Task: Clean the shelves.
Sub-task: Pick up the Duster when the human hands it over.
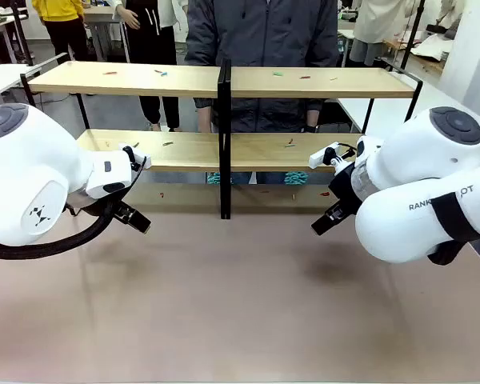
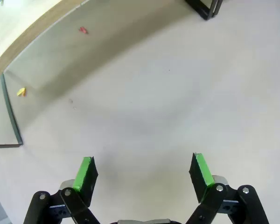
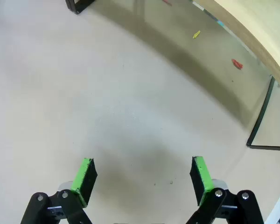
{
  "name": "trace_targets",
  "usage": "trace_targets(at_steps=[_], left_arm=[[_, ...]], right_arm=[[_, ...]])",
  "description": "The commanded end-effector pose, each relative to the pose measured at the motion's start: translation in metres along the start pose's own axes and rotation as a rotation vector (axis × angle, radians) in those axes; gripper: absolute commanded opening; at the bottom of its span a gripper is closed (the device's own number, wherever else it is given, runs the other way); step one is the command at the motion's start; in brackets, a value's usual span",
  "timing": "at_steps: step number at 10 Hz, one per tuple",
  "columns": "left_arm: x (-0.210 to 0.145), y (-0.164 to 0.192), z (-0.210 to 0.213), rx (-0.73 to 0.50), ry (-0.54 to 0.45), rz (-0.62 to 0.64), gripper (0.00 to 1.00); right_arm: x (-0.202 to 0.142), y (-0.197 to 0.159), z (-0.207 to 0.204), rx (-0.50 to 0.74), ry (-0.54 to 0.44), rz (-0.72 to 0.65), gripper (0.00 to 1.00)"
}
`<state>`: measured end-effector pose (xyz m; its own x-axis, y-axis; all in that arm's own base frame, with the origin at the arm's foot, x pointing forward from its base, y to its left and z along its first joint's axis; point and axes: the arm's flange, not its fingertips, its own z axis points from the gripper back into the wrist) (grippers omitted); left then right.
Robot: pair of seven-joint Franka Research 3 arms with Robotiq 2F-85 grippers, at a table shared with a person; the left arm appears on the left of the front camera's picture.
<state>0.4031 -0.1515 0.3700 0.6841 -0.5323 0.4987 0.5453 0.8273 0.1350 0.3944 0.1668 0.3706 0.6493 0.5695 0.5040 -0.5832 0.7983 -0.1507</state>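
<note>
Both arms' jaws are held wide apart, nothing grasped, above the worktop; shelves across the upper frame are dotted with scraps.

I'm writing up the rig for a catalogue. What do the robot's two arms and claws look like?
Both arms are white with rounded joints capped by dark grey discs. The left arm bears a black logo, with a black cable looping beneath. The right arm shows grey lettering and a black strap. The left claw and right claw match: black linkage fingers with green pads.
</note>
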Motion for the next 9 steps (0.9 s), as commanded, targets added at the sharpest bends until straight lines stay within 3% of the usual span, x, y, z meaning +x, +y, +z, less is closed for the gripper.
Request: trace_targets(at_steps=[1, 9], left_arm=[[0.0001, 0.0000, 0.0001, 0.000, 0.000, 0.000, 1.00], [0.0001, 0.0000, 0.0001, 0.000, 0.000, 0.000, 1.00]], right_arm=[[0.0001, 0.0000, 0.0000, 0.000, 0.000, 0.000, 1.00], [0.0001, 0.0000, 0.0000, 0.000, 0.000, 0.000, 1.00]])
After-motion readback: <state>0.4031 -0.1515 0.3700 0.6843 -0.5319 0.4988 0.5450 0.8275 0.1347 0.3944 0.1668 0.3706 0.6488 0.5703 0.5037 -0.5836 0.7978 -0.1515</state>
